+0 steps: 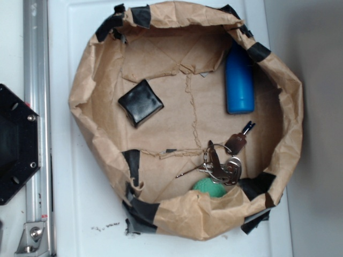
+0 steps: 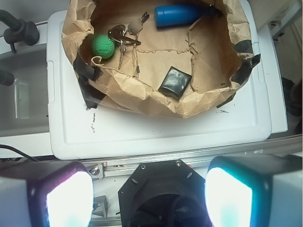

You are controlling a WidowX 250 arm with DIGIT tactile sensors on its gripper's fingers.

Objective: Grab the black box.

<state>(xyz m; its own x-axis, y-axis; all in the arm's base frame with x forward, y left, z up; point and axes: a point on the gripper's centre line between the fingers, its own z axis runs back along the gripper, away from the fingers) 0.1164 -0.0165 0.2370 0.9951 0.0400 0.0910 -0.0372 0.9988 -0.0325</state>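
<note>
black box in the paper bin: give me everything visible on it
The black box is small, flat and square with rounded corners, glossy like plastic or lacquer, catching light on its top. It looks closed; no seam or label can be made out. It lies flat on the brown paper floor of the paper bin, turned diagonally to the bin's edges, on the opposite side from the blue bottle. Only the paper touches it. The pincer is open, well away from it.
</note>
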